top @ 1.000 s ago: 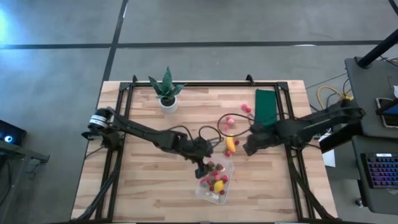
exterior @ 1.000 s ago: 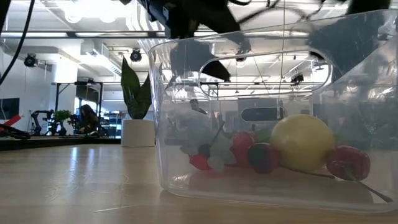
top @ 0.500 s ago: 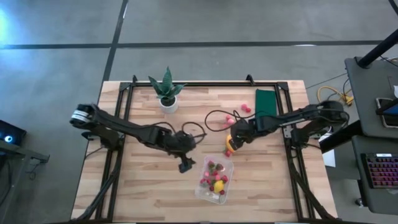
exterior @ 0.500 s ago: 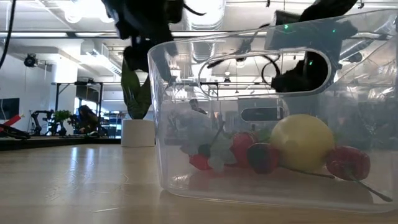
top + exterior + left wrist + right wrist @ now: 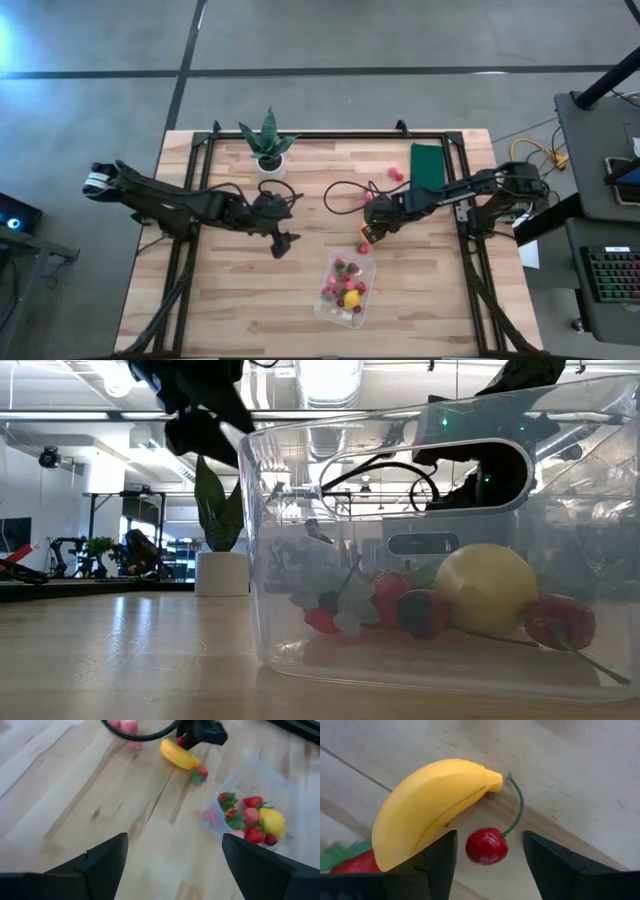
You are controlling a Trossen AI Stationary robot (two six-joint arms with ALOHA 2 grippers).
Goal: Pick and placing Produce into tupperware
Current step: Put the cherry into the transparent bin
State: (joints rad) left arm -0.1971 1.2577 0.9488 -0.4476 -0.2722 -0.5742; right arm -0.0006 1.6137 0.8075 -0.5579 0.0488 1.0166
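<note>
The clear tupperware [image 5: 345,288] sits near the table's near edge and holds a lemon [image 5: 487,588], strawberries and dark berries. My left gripper [image 5: 175,836] hangs open above bare wood to the tub's left and far side [image 5: 281,243]. My right gripper [image 5: 489,837] is open and low over the table just beyond the tub [image 5: 368,232]. Its fingers stand on either side of a red cherry [image 5: 486,845] with a green stem, without touching it. The yellow banana [image 5: 427,805] lies right beside the cherry, and a strawberry [image 5: 350,862] lies by the banana's other end.
A spiky plant in a white pot [image 5: 267,150] stands at the far left, a dark green rectangle [image 5: 427,168] at the far right. Pink berries [image 5: 395,173] and a black cable loop [image 5: 345,195] lie beyond the banana. A metal frame [image 5: 190,200] borders the table.
My left gripper has drawn back from above the tupperware toward the table's left and a little toward the far edge. My right gripper has travelled toward the table's left, from near the green rectangle to the banana and cherry. The tub's contents look unchanged.
</note>
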